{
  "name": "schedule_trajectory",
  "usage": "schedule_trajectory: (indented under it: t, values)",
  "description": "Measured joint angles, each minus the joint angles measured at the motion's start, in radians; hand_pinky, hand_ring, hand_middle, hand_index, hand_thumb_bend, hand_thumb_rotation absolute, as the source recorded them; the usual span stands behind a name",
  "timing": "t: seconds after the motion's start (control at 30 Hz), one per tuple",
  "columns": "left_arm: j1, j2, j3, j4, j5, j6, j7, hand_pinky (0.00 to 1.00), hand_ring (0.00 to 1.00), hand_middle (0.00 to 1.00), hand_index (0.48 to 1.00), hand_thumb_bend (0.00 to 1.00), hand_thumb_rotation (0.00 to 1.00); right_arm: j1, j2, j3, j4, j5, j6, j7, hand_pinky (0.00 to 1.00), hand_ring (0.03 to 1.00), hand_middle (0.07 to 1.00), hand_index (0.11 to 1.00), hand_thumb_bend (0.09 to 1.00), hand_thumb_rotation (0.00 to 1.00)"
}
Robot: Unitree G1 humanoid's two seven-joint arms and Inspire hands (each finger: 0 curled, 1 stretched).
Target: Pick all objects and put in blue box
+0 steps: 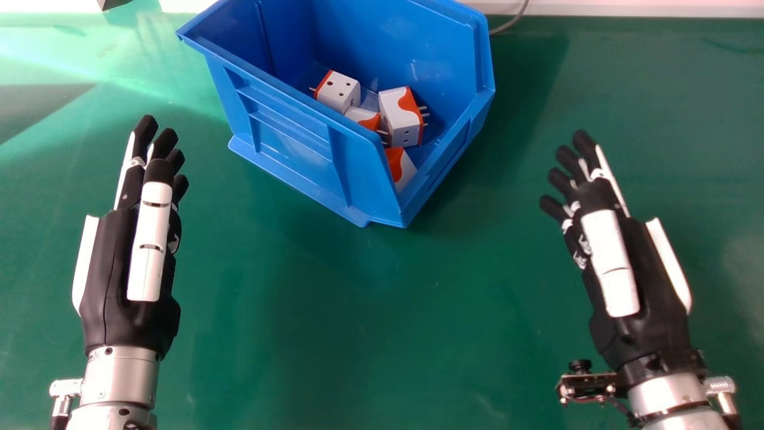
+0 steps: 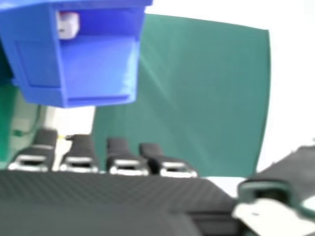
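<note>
The blue box [image 1: 286, 134] stood upright on the green tabletop [image 1: 358, 310], beyond and between the two hands, and was turned at an angle with one corner toward the robot. Four white-and-orange plug adapters were located inside the box:

- The rear-left adapter [image 1: 339, 91] had its pins directed to the left.
- The largest visible adapter [image 1: 400, 119] was positioned to its right, pins directed to the right.
- The partly covered adapter [image 1: 362, 115] was located between these two.
- The front adapter [image 1: 404, 169] was located near the box's front corner, partly hidden by the wall.

The left hand [image 1: 122, 263] was positioned over the left side of the tabletop, clear of the box. Its fingers were extended forward, with the thumb straight above them. The clearance between its thumb and fingers could not be determined from above.

The right hand [image 1: 641, 280] was positioned on the right side, well apart from the box. Its fingers were straight and slightly spread. In the right hand view, the thumb was apart from the fingers.

A camera module [image 1: 588, 385] was mounted beside the right wrist. A cable [image 1: 512, 22] ran behind the box, near the tabletop's far edge.
</note>
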Motion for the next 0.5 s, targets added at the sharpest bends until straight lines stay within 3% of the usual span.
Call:
schedule_trajectory:
  t: [0.13,0.3,0.5]
  values:
    - [0.014,0.0,-0.001,0.005,0.001,0.0,-0.002,0.98,0.98,0.97,0.972,0.51,0.87,0.007,0.007,-0.017,0.0,0.007,-0.018,0.013,0.99,0.994,0.995,0.995,0.546,0.99]
    - [0.033,0.0,-0.002,0.001,0.011,0.001,0.01,0.99,0.98,0.97,0.972,0.53,0.88,0.018,0.012,-0.04,0.0,0.011,-0.018,0.024,1.0,0.998,0.998,0.998,0.529,1.0]
    - [0.029,0.0,-0.009,0.001,0.011,0.006,0.016,0.99,0.97,0.97,0.966,0.54,0.86,0.014,0.016,-0.06,-0.002,0.021,-0.018,0.024,1.0,1.0,1.0,1.0,0.517,1.0]
